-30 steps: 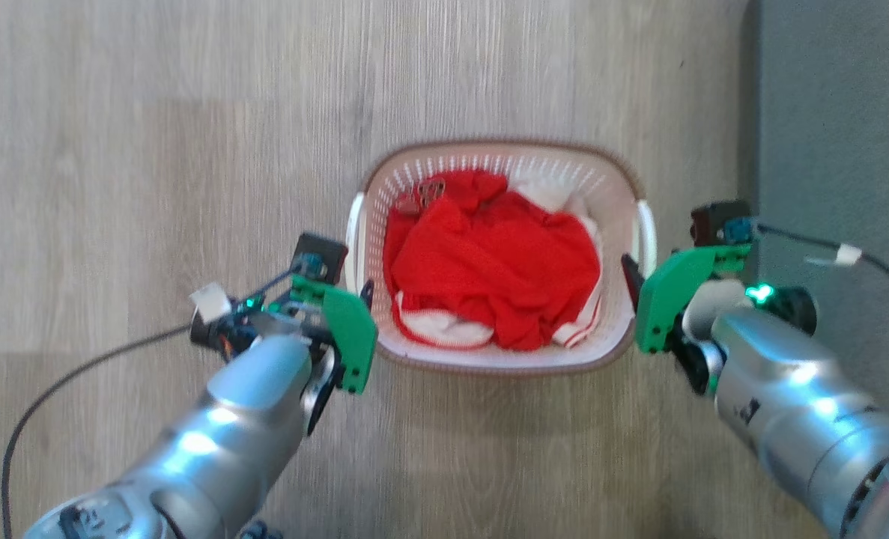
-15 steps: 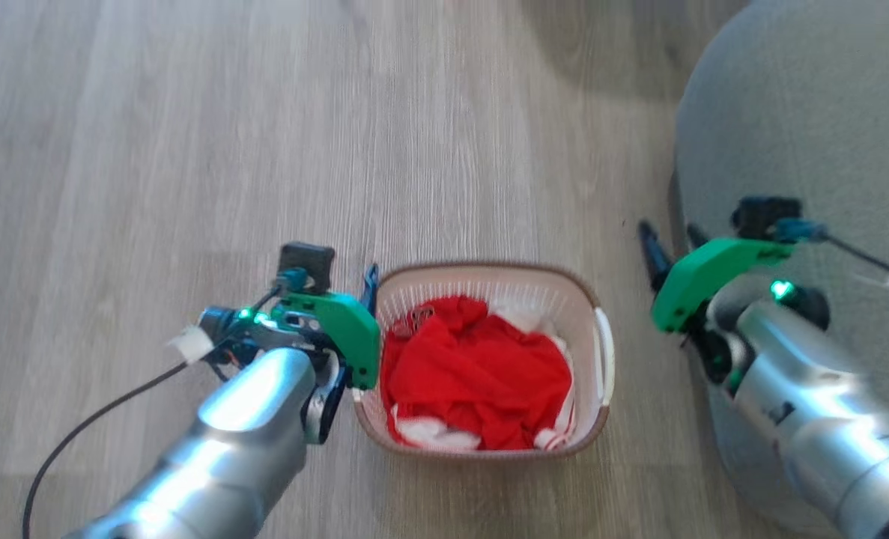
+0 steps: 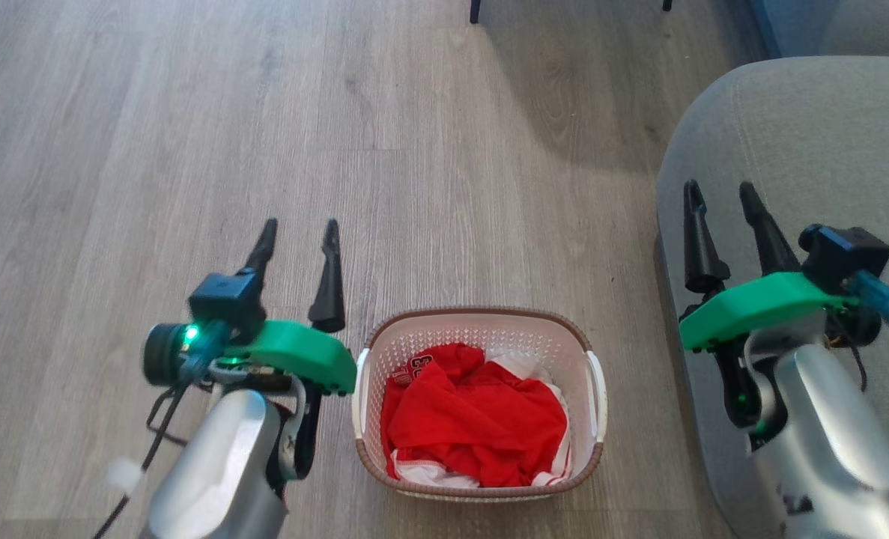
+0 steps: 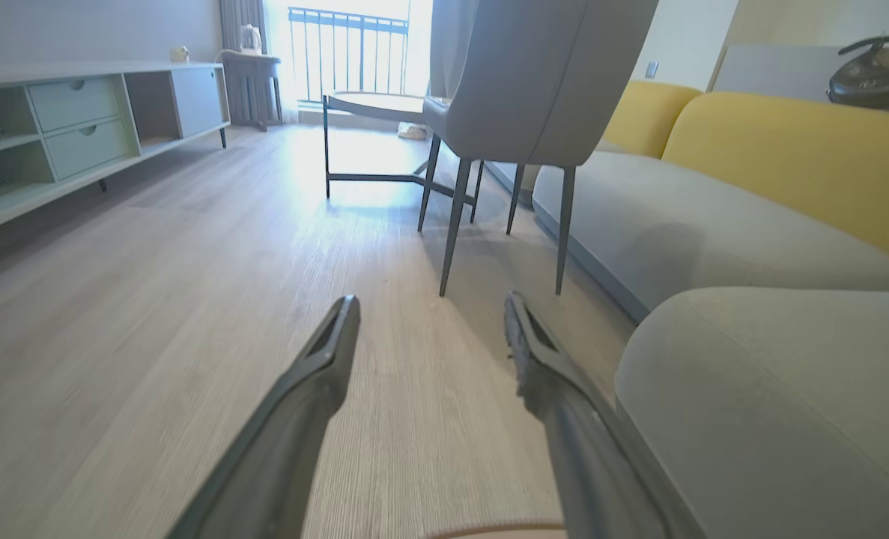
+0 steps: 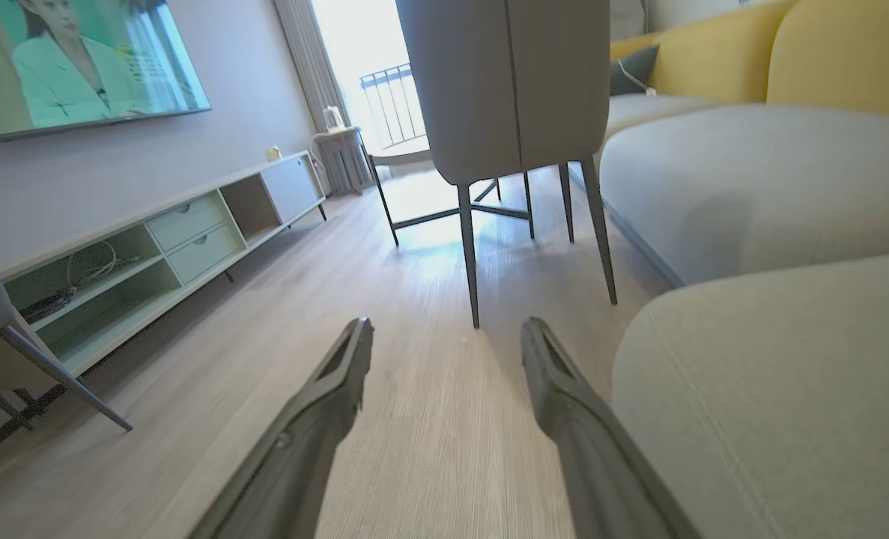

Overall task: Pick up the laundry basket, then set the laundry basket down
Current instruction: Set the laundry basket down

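Note:
The laundry basket (image 3: 373, 352), white perforated plastic with a brown rim and red-and-white clothes inside, stands on the wooden floor low in the head view. To its left my left gripper (image 3: 299, 233) is lifted and open, fingers pointing away, holding nothing. My right gripper (image 3: 721, 193) is open over the grey sofa edge, right of the basket, also holding nothing. Both are clear of the basket's handles. The left gripper (image 4: 429, 307) and the right gripper (image 5: 448, 329) each show two spread fingers over bare floor in their own wrist views.
A grey sofa (image 3: 789, 135) rises along the right side, close to the basket. A grey chair (image 4: 519, 82) on thin dark legs stands ahead, with a round table behind it. A low pale cabinet (image 5: 152, 247) lines the left wall. Open floor lies ahead and left.
Both grippers have left the basket's side handles and risen, turning their fingers forward. The camera has tilted up, so the basket now lies lower in the view.

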